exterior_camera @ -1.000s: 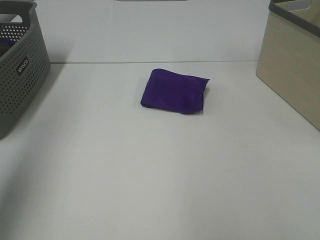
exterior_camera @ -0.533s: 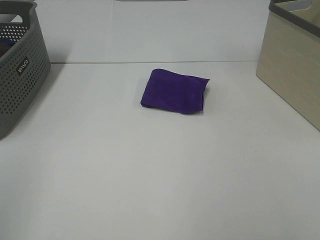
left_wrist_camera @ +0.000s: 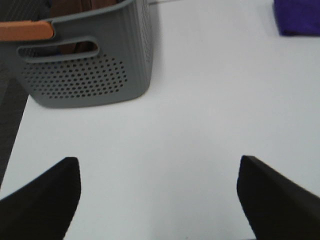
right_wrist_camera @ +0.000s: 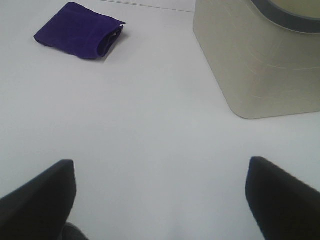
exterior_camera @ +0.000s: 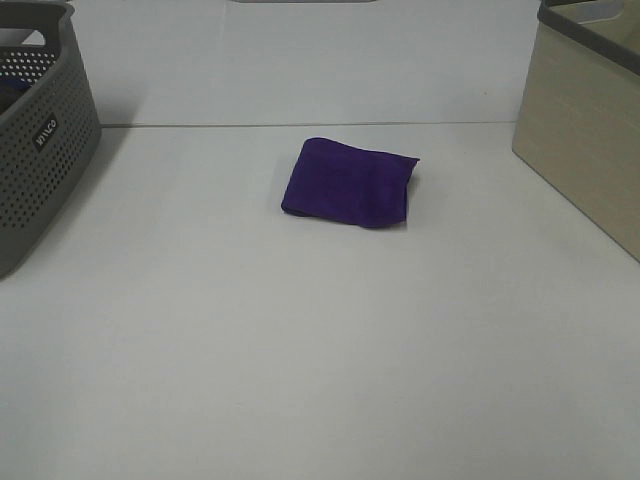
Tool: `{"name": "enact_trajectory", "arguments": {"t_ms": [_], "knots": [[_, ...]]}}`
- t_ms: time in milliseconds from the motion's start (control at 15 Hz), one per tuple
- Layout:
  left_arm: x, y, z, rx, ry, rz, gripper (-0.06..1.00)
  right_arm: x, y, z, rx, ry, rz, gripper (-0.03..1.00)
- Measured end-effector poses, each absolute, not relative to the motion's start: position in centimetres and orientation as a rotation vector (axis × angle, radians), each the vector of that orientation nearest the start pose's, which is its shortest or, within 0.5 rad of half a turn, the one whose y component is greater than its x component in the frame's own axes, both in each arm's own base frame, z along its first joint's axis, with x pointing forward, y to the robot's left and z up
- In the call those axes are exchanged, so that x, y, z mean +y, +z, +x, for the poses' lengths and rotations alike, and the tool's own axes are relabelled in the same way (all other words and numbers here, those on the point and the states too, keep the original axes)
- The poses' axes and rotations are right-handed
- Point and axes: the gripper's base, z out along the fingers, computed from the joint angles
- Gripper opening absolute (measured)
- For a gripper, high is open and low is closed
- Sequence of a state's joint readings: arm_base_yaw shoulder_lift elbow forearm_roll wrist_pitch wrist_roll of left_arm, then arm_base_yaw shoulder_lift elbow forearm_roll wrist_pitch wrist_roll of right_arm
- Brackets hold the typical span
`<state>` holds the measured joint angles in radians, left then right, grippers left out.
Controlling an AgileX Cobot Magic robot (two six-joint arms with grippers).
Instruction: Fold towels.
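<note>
The towel (exterior_camera: 349,183) lies mid-table (exterior_camera: 300,350), between the perforated basket (exterior_camera: 40,130) left and bin (exterior_camera: 585,130) right.

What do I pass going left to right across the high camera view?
Grey basket → purple towel, folded, in the middle of the table → beige bin.

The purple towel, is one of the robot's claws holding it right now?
No, the purple towel lies folded by itself on the white table, with no gripper near it in the high view.
</note>
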<state>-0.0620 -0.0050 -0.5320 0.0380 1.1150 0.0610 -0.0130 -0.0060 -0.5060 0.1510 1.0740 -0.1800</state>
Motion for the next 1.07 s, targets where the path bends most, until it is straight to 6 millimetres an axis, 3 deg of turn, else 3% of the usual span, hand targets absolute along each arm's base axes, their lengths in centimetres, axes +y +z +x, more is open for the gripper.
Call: {"name": "enact_trajectory", "arguments": {"t_ms": [467, 1067], "knots": [[0.04, 28.02, -0.64, 2.018, -0.004, 0.119, 0.78, 1.07, 27.77, -0.69, 2.031, 0.032, -0.188, 0.89], [-0.02, 28.02, -0.64, 2.022, 0.057, 0.022, 0.78, 0.97, 27.76, -0.68, 2.032, 0.018, -0.187, 0.89]]}}
